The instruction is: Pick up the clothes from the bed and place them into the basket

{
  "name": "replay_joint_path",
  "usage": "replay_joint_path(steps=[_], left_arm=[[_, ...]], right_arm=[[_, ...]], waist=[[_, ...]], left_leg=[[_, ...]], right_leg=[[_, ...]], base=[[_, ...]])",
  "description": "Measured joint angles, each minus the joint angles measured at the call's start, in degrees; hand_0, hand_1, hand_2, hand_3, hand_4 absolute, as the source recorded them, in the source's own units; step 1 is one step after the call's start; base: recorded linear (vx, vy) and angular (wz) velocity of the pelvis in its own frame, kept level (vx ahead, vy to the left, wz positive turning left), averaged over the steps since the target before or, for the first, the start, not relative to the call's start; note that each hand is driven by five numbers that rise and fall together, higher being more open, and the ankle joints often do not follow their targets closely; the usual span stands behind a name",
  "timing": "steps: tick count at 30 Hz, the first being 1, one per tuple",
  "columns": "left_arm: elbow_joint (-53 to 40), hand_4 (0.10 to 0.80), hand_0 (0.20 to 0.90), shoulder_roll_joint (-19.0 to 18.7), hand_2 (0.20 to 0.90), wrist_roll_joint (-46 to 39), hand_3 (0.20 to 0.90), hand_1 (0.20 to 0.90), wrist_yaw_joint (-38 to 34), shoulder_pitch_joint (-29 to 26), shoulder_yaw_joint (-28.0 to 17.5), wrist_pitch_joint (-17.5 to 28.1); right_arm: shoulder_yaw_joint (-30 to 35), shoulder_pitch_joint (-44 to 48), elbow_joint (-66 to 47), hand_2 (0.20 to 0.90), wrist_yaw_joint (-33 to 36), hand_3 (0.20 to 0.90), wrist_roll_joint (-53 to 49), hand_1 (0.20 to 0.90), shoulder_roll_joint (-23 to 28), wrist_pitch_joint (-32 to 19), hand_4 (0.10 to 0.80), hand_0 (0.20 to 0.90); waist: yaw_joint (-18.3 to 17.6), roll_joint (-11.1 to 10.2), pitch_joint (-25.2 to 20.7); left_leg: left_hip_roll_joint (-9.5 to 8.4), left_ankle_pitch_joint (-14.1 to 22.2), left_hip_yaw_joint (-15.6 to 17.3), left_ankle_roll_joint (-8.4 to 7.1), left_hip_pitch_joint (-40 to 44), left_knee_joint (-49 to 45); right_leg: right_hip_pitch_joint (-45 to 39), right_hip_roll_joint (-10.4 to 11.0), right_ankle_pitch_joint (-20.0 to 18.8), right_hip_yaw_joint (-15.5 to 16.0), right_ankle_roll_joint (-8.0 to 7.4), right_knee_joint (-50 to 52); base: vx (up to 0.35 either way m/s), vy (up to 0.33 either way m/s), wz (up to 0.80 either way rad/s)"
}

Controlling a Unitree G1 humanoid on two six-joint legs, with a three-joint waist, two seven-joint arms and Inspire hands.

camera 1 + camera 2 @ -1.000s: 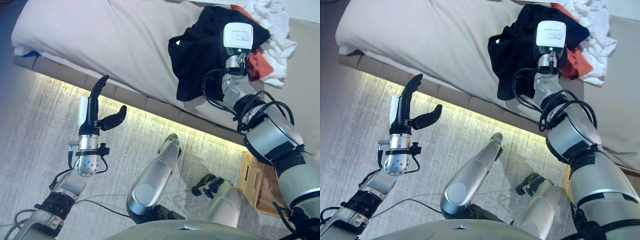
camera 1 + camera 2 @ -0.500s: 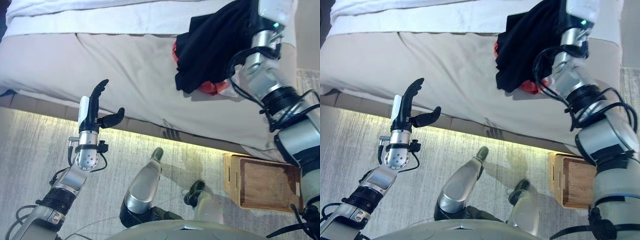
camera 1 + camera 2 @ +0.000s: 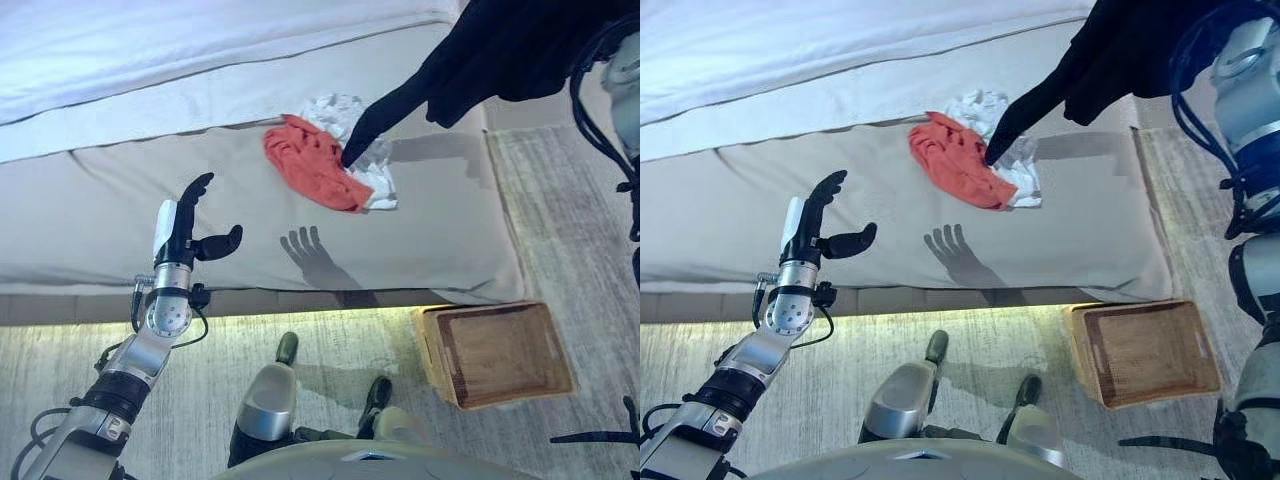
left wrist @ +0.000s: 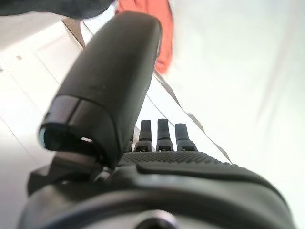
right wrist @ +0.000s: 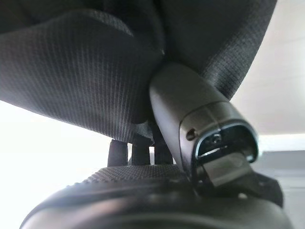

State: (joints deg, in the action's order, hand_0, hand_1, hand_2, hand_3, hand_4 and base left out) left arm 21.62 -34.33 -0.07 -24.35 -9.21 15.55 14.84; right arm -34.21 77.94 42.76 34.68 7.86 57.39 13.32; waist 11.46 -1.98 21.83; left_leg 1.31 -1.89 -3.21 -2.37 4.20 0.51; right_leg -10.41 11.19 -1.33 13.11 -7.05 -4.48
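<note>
My right hand (image 5: 190, 114) is shut on a black garment (image 3: 500, 50), its thumb pinching the dark cloth against the fingers. The garment hangs in the air above the bed's right end, and a long tip (image 3: 1005, 135) dangles over the remaining pile. On the beige bed cover (image 3: 150, 180) lie a crumpled red garment (image 3: 315, 165) and, beside it, a white garment (image 3: 372, 165). The wicker basket (image 3: 555, 345) stands on the floor by the bed's right corner, with nothing showing inside. My left hand (image 3: 185, 228) is held up, open and holding nothing, in front of the bed's near side.
A white sheet (image 3: 150, 50) covers the far part of the bed. A lit strip runs along the bed's base (image 3: 300, 305). Grey carpet (image 3: 560, 210) lies to the right of the bed and around the basket.
The view has swung a lot. My right hand has lifted the black garment off the pile and into the air, uncovering the red and white garments. The left hand keeps its pose.
</note>
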Motion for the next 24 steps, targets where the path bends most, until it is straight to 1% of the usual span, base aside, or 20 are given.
replay_joint_path(steps=[2, 5, 6, 7, 8, 11, 13, 14, 15, 16, 17, 18, 19, 20, 22, 24], left_arm=[[0.3, 0.800, 0.900, 0.1, 0.900, 0.0, 0.900, 0.900, 0.0, 0.0, 0.0, 0.0], [0.5, 0.800, 0.900, 0.2, 0.900, 0.0, 0.900, 0.900, 0.0, -0.2, 0.5, 0.0], [0.6, 0.800, 0.900, 0.3, 0.900, 0.0, 0.900, 0.900, 0.0, -0.3, 0.5, 0.0], [0.6, 0.800, 0.900, 0.3, 0.900, 0.0, 0.900, 0.900, 0.0, -0.3, 0.5, 0.0], [0.6, 0.800, 0.900, 0.3, 0.900, 0.0, 0.900, 0.900, 0.0, -0.4, 0.5, 0.0], [1.7, 0.800, 0.900, 0.8, 0.900, 0.0, 0.900, 0.900, 0.0, -1.0, 0.7, 0.0], [2.0, 0.800, 0.900, 1.0, 0.900, 0.0, 0.900, 0.900, 0.1, -1.3, 1.1, 0.0], [2.2, 0.800, 0.900, 1.0, 0.900, 0.0, 0.900, 0.900, 0.2, -1.4, 1.3, 0.0], [2.5, 0.800, 0.900, 1.1, 0.900, 0.0, 0.900, 0.900, 0.5, -1.5, 1.6, -0.1], [2.5, 0.800, 0.900, 1.1, 0.900, 0.0, 0.900, 0.900, 1.1, -1.7, 2.3, -0.1], [2.4, 0.800, 0.900, 1.5, 0.900, 0.1, 0.900, 0.900, 1.3, -1.6, 3.1, -0.1], [2.4, 0.800, 0.900, 2.3, 0.900, 0.1, 0.900, 0.900, 1.4, -1.5, 3.5, -0.1], [2.5, 0.800, 0.900, 2.2, 0.900, 0.0, 0.900, 0.900, 1.4, -1.5, 3.4, -0.2], [2.5, 0.800, 0.900, 2.2, 0.900, 0.0, 0.900, 0.900, 1.4, -1.5, 3.4, -0.3], [2.5, 0.800, 0.900, 2.3, 0.900, 0.1, 0.900, 0.900, 2.3, -1.8, 4.3, -0.8], [2.6, 0.800, 0.900, 2.4, 0.900, 0.1, 0.900, 0.900, 2.6, -1.8, 4.7, -0.8]], right_arm=[[0.9, -0.1, 0.0, 0.300, 0.0, 0.200, 0.0, 0.300, 0.5, -0.6, 0.100, 0.300], [1.0, -0.3, 0.0, 0.300, 0.0, 0.200, -0.1, 0.300, 2.0, -0.8, 0.100, 0.300], [1.9, -0.5, -0.1, 0.300, 0.0, 0.200, -0.2, 0.300, 2.4, -0.8, 0.100, 0.300], [2.6, -0.7, -0.2, 0.300, 0.0, 0.200, -0.2, 0.300, 2.4, -0.8, 0.100, 0.300], [3.9, -1.1, -0.4, 0.300, 0.0, 0.200, -0.2, 0.300, 2.7, -0.8, 0.100, 0.300], [4.7, -2.0, -0.4, 0.300, 0.0, 0.200, -0.2, 0.300, 3.4, -0.7, 0.100, 0.300], [6.4, -4.4, -1.8, 0.300, 0.0, 0.200, -0.1, 0.300, 4.5, -0.8, 0.100, 0.300], [7.2, -5.6, -2.0, 0.300, 0.0, 0.200, -0.1, 0.300, 4.7, -0.6, 0.100, 0.300], [7.3, -6.5, -2.0, 0.300, 0.0, 0.200, -0.1, 0.300, 4.7, -0.3, 0.100, 0.300], [7.9, -8.2, -2.0, 0.300, -0.2, 0.200, -0.1, 0.300, 4.9, 0.2, 0.100, 0.300], [9.3, -9.7, -2.1, 0.300, -0.3, 0.200, -0.1, 0.300, 4.9, 0.3, 0.100, 0.300], [10.0, -10.9, -2.2, 0.300, -0.5, 0.200, -0.1, 0.300, 5.1, 0.5, 0.100, 0.300], [11.0, -13.4, -2.9, 0.300, -0.4, 0.200, 0.0, 0.300, 5.1, 0.4, 0.100, 0.300], [11.1, -14.5, -3.1, 0.300, -0.5, 0.200, 0.0, 0.300, 5.2, 0.4, 0.100, 0.300], [13.7, -17.7, -3.5, 0.300, -0.7, 0.200, 0.0, 0.300, 5.2, 0.6, 0.100, 0.300], [16.0, -20.4, -3.6, 0.300, -0.8, 0.200, 0.0, 0.300, 5.2, 0.8, 0.100, 0.300]], waist=[[-1.2, 0.0, -0.5], [-4.2, -0.2, -1.1], [-5.0, -0.2, -1.2], [-5.2, -0.2, -1.2], [-6.2, -0.2, -1.2], [-7.5, -0.2, -1.2], [-8.7, -0.2, -1.2], [-8.8, -0.2, -1.3], [-8.9, -0.5, -1.2], [-9.5, -1.5, -1.8], [-9.6, -0.3, -2.9], [-10.0, 2.2, -4.2], [-10.3, 1.8, -4.3], [-10.8, 1.4, -4.5], [-12.4, 1.1, -4.8], [-13.5, 0.9, -5.0]], left_leg=[[0.67, -0.2, 1.5, -0.04, 0.9, 0.8], [1.17, -0.2, 2.3, -0.04, 1.5, 1.1], [1.36, -0.2, 3.1, -0.04, 2.0, 1.2], [1.43, -0.2, 3.4, -0.04, 2.2, 1.2], [1.64, -0.2, 4.1, -0.04, 2.5, 1.2], [1.79, -0.1, 5.7, -0.04, 3.4, 0.9], [1.86, -0.1, 6.1, -0.04, 3.5, 0.1], [1.86, -0.1, 6.4, -0.05, 3.3, -1.1], [1.73, 0.4, 6.9, -0.53, 1.6, -5.2], [1.22, 4.8, 7.3, 0.47, -1.8, -7.4], [2.23, 2.4, 7.4, 1.13, -0.4, 0.8], [4.92, -6.3, 7.4, 2.85, 0.2, 4.4], [5.21, -4.9, 7.8, 1.81, 1.4, 4.5], [4.80, -4.9, 8.0, 1.84, 1.5, 4.5], [3.98, -4.9, 8.6, 1.86, 2.0, 4.5], [3.27, -4.9, 8.8, 1.86, 2.3, 4.5]], right_leg=[[0.0, -0.9, -0.8, -1.3, 0.16, -0.8], [0.1, -1.1, -0.9, -2.2, 0.17, -0.8], [0.2, -1.2, -0.9, -3.2, 0.19, -0.7], [0.2, -1.3, -0.9, -3.5, 0.19, -0.8], [0.2, -1.7, -1.0, -4.3, 0.28, -0.7], [0.2, -1.7, -1.0, -5.8, 0.31, -0.7], [0.1, -1.8, -1.4, -6.6, 0.79, -0.7], [0.1, -1.7, -1.8, -7.3, 1.39, -0.7], [0.2, -1.0, -2.8, -8.1, 2.22, -0.7], [0.2, 0.3, -3.5, -9.3, 2.86, -0.7], [0.3, -0.7, -3.4, -9.4, 2.84, -0.7], [0.3, -2.8, -3.2, -9.9, 2.46, -0.7], [-0.2, -2.8, -2.3, -11.2, 1.14, -0.5], [0.0, -2.6, -2.3, -11.3, 1.02, -0.3], [0.0, -1.6, -3.4, -11.4, -0.64, -0.3], [-0.2, -0.9, -3.5, -11.4, -0.75, -0.5]], base=[[-0.005, -0.021, -0.36], [-0.012, -0.009, -0.20], [-0.009, 0.000, -0.24], [-0.001, 0.005, -0.32], [0.004, 0.004, -0.24], [0.021, 0.002, -0.32], [0.021, 0.003, -0.24], [0.024, -0.002, -0.28], [0.012, -0.003, -0.26], [0.009, -0.005, -0.18], [0.007, 0.003, -0.19], [0.022, 0.006, -0.37], [0.016, 0.006, -0.37], [0.037, 0.003, -0.27], [0.031, -0.002, -0.14], [0.002, -0.010, -0.13]])
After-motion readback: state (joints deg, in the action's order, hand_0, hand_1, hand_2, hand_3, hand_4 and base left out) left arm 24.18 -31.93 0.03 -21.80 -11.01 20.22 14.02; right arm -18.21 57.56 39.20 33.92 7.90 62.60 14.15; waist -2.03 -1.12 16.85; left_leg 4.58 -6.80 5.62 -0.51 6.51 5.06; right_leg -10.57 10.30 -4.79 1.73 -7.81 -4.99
